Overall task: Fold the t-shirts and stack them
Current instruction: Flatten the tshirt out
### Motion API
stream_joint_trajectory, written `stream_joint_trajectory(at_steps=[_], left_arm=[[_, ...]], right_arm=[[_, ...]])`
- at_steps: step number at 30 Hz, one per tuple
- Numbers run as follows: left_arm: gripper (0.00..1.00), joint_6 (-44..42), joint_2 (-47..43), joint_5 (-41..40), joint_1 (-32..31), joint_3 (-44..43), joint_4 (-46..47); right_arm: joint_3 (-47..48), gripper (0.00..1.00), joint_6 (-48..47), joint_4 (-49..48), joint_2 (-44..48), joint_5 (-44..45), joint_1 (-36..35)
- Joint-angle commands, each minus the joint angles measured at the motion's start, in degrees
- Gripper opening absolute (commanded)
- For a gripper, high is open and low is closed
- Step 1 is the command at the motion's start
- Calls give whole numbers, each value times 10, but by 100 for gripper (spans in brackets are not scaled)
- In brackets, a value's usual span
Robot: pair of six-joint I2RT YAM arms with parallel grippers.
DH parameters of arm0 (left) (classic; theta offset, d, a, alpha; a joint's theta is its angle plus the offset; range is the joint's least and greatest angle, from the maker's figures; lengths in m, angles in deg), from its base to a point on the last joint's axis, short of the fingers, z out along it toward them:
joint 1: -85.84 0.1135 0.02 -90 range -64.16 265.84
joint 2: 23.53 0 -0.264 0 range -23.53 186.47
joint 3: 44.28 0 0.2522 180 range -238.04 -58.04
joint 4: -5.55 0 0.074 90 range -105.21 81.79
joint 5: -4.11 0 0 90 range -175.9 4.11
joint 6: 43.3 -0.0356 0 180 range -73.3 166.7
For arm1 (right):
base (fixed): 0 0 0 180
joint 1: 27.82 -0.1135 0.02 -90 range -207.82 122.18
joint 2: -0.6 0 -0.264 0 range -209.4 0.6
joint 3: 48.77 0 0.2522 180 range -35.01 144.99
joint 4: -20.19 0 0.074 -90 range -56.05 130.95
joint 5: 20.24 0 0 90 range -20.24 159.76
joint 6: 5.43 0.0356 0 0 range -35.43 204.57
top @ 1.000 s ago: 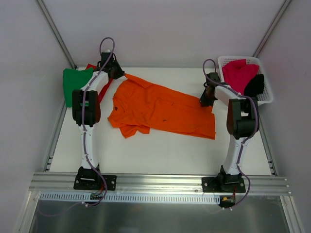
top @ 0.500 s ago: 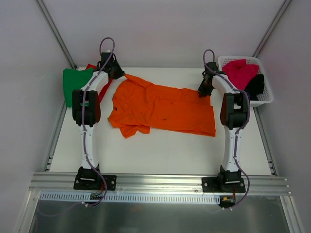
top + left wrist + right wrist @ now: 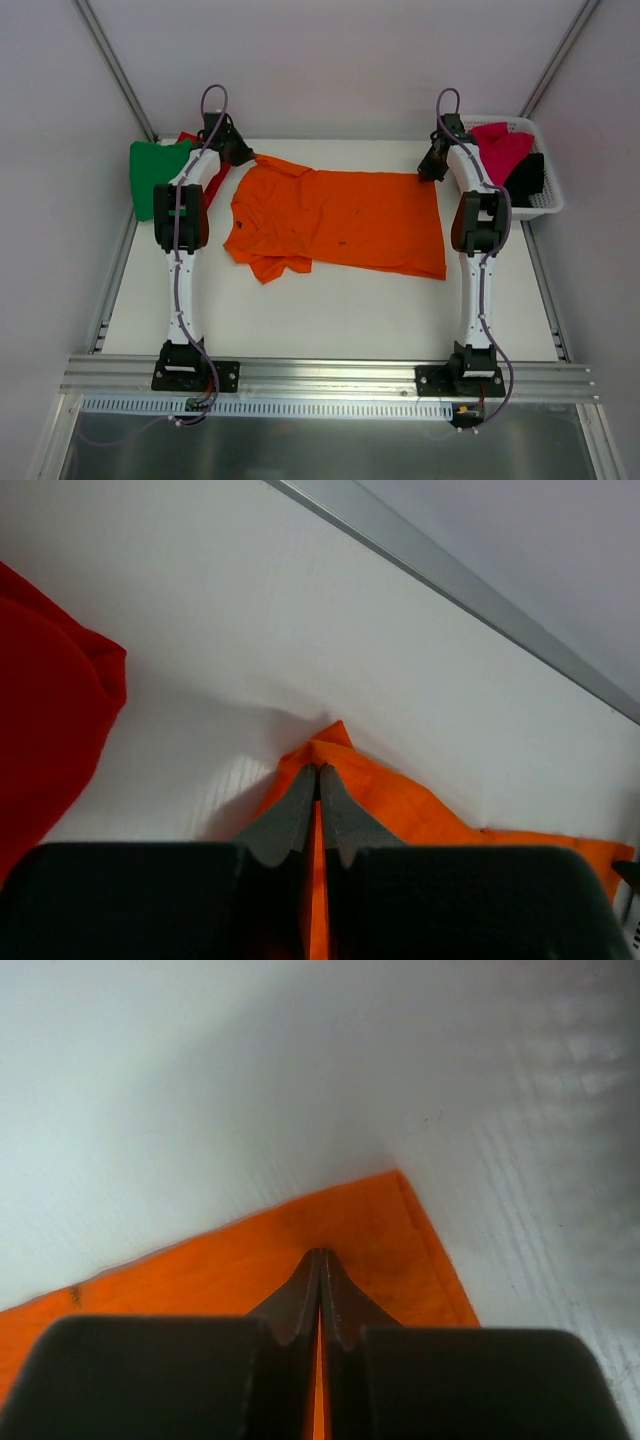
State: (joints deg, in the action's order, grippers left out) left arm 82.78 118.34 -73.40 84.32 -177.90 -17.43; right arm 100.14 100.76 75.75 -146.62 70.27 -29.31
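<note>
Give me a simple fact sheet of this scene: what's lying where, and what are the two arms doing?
orange t-shirt: spread flat on the table, not yet folded
left gripper: shut on the orange t-shirt's far left corner
right gripper: shut on its far right corner
green t-shirt: at the table's far left edge
red t-shirt: beside the green one, near the left gripper
basket: far right corner, holding a pink t-shirt and a black t-shirt

You're looking at soft matt cloth — the orange t-shirt (image 3: 340,220), lightly creased — on a smooth white matt tabletop (image 3: 330,310); the basket (image 3: 550,195) is white plastic lattice, the front rail (image 3: 330,375) brushed metal
</note>
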Motion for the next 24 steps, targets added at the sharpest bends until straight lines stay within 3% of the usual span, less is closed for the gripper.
stream_joint_trajectory(at_steps=[1,7,15,21,23,24], left_arm=[[0,44,28,39,12,-49,5],[0,41,55,25,12,-88,14],[0,22,51,24,12,-86,117],[0,-18,-70,14,11,56,255],[13,-36,-104,10,9,84,271],[25,-43,-117,10,9,110,280]], right_arm=[[30,1,20,8,-8,1,11],[15,1,34,-24,-13,-20,12],[-50,1,38,-109,21,-32,12],[-229,0,15,-285,120,-9,2],[-300,0,6,-358,162,-9,-3],[-324,1,3,-384,176,-9,-8]])
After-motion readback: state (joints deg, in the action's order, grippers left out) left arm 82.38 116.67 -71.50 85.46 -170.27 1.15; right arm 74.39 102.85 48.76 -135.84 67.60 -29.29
